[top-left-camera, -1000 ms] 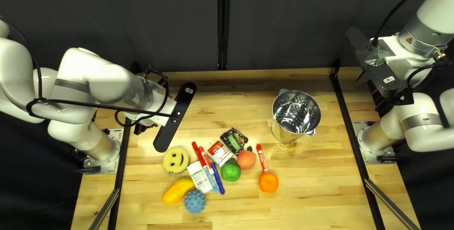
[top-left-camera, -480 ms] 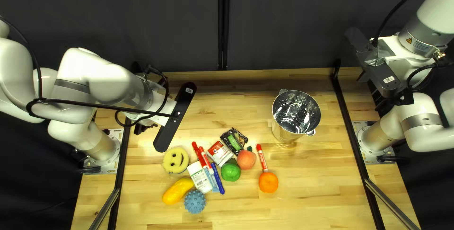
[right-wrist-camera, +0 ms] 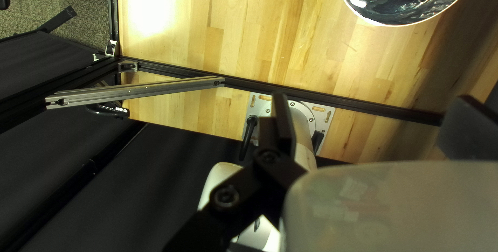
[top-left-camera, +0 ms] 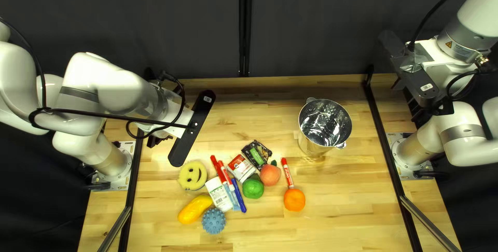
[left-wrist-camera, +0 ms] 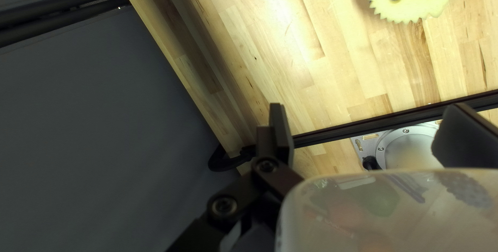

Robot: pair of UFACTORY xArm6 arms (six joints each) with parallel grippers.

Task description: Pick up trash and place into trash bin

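Note:
A shiny metal bin (top-left-camera: 311, 143) stands on the table; its rim (right-wrist-camera: 394, 25) shows ahead of my right gripper. A black packet (top-left-camera: 257, 154) with a green patch, a crumpled red-and-white packet (top-left-camera: 241, 168), a white labelled item (top-left-camera: 219, 195) and a light blue wrapper (top-left-camera: 234, 201) lie clustered left of the bin. My left gripper (top-left-camera: 158, 139) hangs beyond the yellow smiley sponge, partly hidden by its mount. In its wrist view, the left gripper (left-wrist-camera: 371, 127) is open and empty. At the right, my right gripper (top-left-camera: 417, 108) is raised; its wrist view shows the right gripper (right-wrist-camera: 373, 122) open, holding nothing.
Around the packets are a smiley sponge (top-left-camera: 192, 175), red markers (top-left-camera: 226, 175), a blue marker (top-left-camera: 238, 196), a yellow object (top-left-camera: 195, 209), a spiky ball (top-left-camera: 213, 221), a green object (top-left-camera: 253, 186), a peach (top-left-camera: 270, 175) and an orange (top-left-camera: 294, 199). Black rails (top-left-camera: 386, 148) cross the table's sides.

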